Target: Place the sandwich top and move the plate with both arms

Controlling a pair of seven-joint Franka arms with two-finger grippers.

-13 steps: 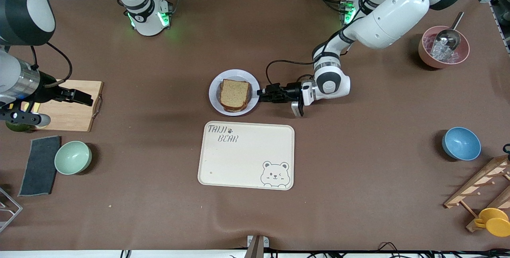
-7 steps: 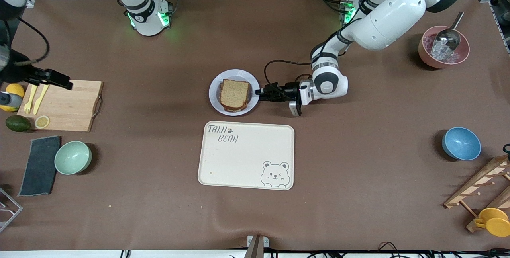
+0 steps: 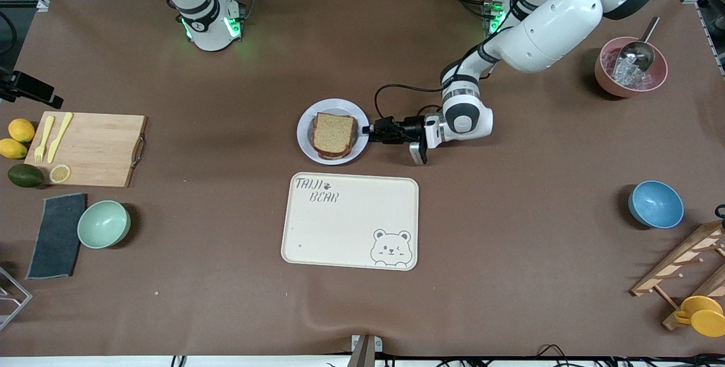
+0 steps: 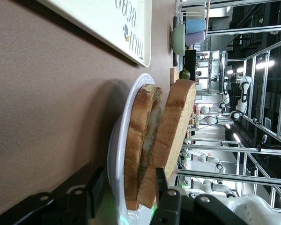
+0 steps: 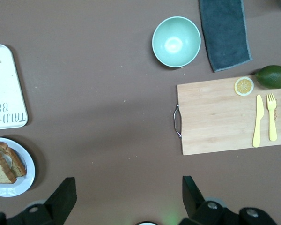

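Observation:
The sandwich top point(image 3: 334, 132), a speckled brown slice, lies on the stacked sandwich on the pale plate point(image 3: 306, 123) in the table's middle. My left gripper point(image 3: 369, 130) lies level at the plate's rim on the side toward the left arm's end. In the left wrist view it point(image 4: 129, 183) is open, one finger point(image 4: 96, 187) below the rim point(image 4: 113, 154) and one point(image 4: 161, 185) above it. My right gripper point(image 5: 129, 185) is open and empty, high over bare table near the cutting board. Only a black part of it shows in the front view point(image 3: 34, 90).
A cream bear tray point(image 3: 350, 221) lies just nearer the front camera than the plate. A cutting board point(image 3: 90, 149), a mint bowl point(image 3: 103, 223) and a grey cloth point(image 3: 56, 235) are toward the right arm's end. A blue bowl point(image 3: 655, 204) and a pink bowl point(image 3: 630, 67) are toward the left arm's end.
My right arm has pulled up and away from over the cutting board, toward the table's edge. My left gripper has edged slightly closer to the plate's rim.

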